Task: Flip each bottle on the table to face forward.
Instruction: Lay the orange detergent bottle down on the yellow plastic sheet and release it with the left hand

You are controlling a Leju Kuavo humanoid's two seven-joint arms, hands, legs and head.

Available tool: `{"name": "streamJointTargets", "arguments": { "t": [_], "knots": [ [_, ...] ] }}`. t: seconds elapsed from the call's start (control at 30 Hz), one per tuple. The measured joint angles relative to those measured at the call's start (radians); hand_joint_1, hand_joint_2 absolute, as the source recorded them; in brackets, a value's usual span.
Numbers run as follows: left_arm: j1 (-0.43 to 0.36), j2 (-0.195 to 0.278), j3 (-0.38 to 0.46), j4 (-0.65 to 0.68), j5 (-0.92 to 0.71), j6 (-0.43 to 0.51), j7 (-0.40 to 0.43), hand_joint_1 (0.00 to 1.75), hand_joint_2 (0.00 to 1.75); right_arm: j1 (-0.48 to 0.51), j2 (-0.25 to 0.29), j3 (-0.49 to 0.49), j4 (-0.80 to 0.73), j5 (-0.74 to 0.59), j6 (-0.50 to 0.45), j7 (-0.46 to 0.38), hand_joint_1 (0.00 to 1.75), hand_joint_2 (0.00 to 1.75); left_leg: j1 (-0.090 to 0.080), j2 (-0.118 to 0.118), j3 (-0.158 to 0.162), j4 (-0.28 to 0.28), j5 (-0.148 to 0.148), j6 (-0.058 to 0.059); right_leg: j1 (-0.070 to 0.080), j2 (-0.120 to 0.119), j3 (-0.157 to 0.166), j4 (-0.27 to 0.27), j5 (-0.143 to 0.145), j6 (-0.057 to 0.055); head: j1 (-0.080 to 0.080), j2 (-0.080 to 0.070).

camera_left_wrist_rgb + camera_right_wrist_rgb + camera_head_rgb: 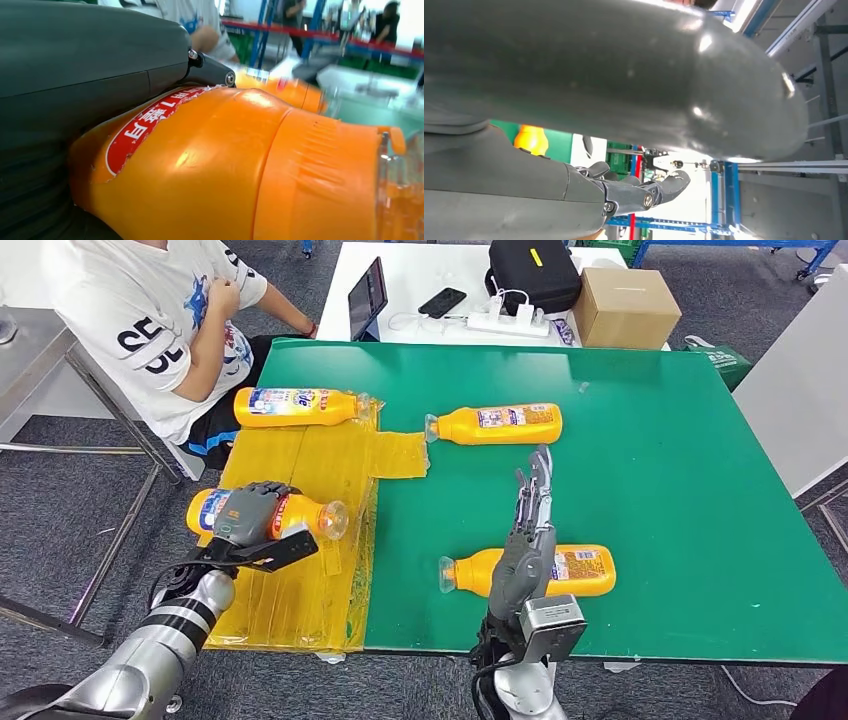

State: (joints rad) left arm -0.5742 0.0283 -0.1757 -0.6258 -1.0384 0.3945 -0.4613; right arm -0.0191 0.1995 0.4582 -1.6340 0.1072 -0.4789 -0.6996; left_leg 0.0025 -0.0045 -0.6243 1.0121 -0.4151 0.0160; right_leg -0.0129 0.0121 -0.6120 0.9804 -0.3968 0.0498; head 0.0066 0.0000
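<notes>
Bottles: three orange bottles lie on their sides on the green table [700,490], a fourth is held above it, caps clear, bodies orange.
Near-left bottle [300,515]: is held in the air above the yellow taped sheet [300,455] at the table's left side, cap pointing right; the close wrist picture shows its orange shoulder and a torn red label with white characters.
Left hand [250,512]: wraps over the middle of that near-left bottle, fingers curled down around the body, gripping it.
Far-left bottle [300,406]: lies at the far end of the yellow sheet, blue and white label showing, cap to the right, well apart from the held one.
Far-middle bottle [500,424]: lies on bare green just right of the sheet's far corner, cap pointing left, label facing up.
Near-middle bottle [580,571]: lies near the table's near edge, cap pointing left, partly behind the right hand.
Right hand [530,530]: stands edge-on above the near-middle bottle, fingers stretched straight towards the far side and spread a little, holding nothing.
Person [150,310]: sits at the far left corner in a white printed shirt, arms folded in.
Far white table [420,290]: carries a tablet [367,298], a phone [442,302], a black case [532,272] and a cardboard box [625,306].
</notes>
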Motion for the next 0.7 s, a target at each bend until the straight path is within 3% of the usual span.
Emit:
{"name": "streamJointTargets", "arguments": {
  "t": [0.4, 0.5, 0.53, 0.63, 0.7],
  "knots": [
    [-0.057, 0.023, -0.067, 0.097, -0.055, -0.072, 0.010, 1.71, 1.75, 0.002, 0.004, -0.019, 0.035, -0.035, 0.053, 0.000, 0.00, 0.00, 0.000, 0.000, 0.000, 0.000, 0.000, 0.000, 0.000, 0.000, 0.001, 0.000, 0.000, 0.000, 0.000, 0.000],
    [-0.065, 0.027, -0.071, 0.105, -0.039, -0.120, 0.001, 0.44, 1.75, 0.001, 0.009, -0.024, 0.052, -0.039, 0.071, 0.000, 0.00, 0.00, 0.000, 0.000, 0.000, 0.000, 0.000, 0.000, 0.000, 0.000, 0.001, 0.000, 0.000, 0.000, 0.000, 0.000],
    [-0.067, 0.029, -0.071, 0.107, -0.030, -0.136, -0.005, 0.03, 1.31, 0.001, 0.011, -0.026, 0.058, -0.039, 0.077, 0.000, 0.00, 0.00, 0.000, -0.001, 0.000, 0.000, 0.000, 0.000, 0.000, 0.000, 0.001, 0.000, 0.000, 0.000, 0.000, 0.000],
    [-0.070, 0.032, -0.071, 0.114, -0.001, -0.180, -0.017, 0.00, 0.00, 0.000, 0.015, -0.031, 0.076, -0.040, 0.088, 0.000, 0.00, 0.00, 0.000, -0.001, 0.000, 0.000, 0.000, 0.000, 0.000, 0.000, 0.001, 0.001, 0.000, 0.000, 0.000, 0.000],
    [-0.070, 0.033, -0.071, 0.117, 0.030, -0.213, -0.023, 0.00, 0.00, 0.000, 0.022, -0.039, 0.093, -0.040, 0.097, 0.000, 0.00, 0.00, 0.000, -0.001, 0.000, 0.000, 0.000, 0.000, 0.000, 0.000, 0.001, 0.001, 0.000, 0.000, 0.000, 0.000]
  ]
}}
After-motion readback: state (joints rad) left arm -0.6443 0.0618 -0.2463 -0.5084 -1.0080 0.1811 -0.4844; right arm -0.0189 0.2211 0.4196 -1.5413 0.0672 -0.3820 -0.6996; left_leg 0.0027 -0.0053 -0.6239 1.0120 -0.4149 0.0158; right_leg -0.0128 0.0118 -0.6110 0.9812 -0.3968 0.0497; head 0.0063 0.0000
